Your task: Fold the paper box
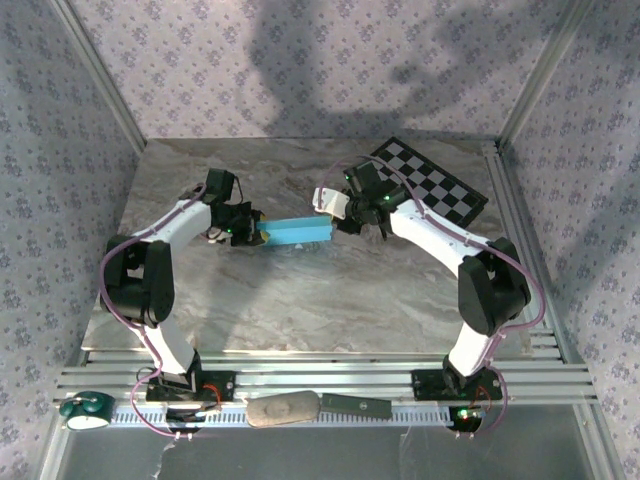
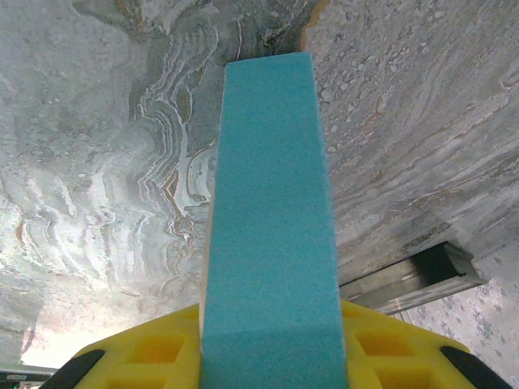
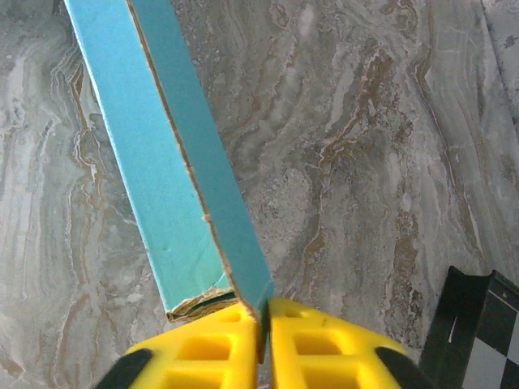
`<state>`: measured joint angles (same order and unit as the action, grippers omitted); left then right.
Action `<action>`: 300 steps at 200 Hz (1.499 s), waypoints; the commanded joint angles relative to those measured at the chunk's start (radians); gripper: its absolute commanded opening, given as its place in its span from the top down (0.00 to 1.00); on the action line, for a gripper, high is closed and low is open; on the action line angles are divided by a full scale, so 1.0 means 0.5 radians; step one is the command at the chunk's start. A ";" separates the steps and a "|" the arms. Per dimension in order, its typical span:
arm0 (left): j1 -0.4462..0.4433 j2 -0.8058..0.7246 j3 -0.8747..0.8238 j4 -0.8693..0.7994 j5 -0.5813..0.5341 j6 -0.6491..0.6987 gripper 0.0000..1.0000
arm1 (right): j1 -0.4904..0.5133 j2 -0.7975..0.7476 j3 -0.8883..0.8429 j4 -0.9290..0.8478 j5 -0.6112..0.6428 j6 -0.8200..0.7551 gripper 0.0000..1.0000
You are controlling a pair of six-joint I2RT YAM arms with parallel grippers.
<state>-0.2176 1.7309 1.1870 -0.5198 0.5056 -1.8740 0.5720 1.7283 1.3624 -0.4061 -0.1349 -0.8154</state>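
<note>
One box (image 1: 298, 233), turquoise, long, held over mid-table between two grippers. Left gripper (image 1: 250, 228) clamped on left end; right gripper (image 1: 338, 222) jaws nearly together, pinching card wall at right end, raw brown edge there. One checkerboard (image 1: 430, 185) at far right corner, behind right arm. Bare table (image 1: 300, 310) in front, walls on three sides

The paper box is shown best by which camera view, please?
Top external: the paper box shows along its whole length, though small. Left wrist gives one turquoise face close up; right wrist, two faces and a frayed end.
</note>
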 commanded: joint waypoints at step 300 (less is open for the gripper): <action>-0.031 0.053 0.050 0.021 -0.005 -0.002 0.87 | 0.198 0.377 0.884 -0.899 0.156 1.471 1.00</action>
<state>-0.2161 1.7321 1.1870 -0.5117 0.5167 -1.8694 0.6357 1.8927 1.7317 -0.8288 -0.0147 -0.1932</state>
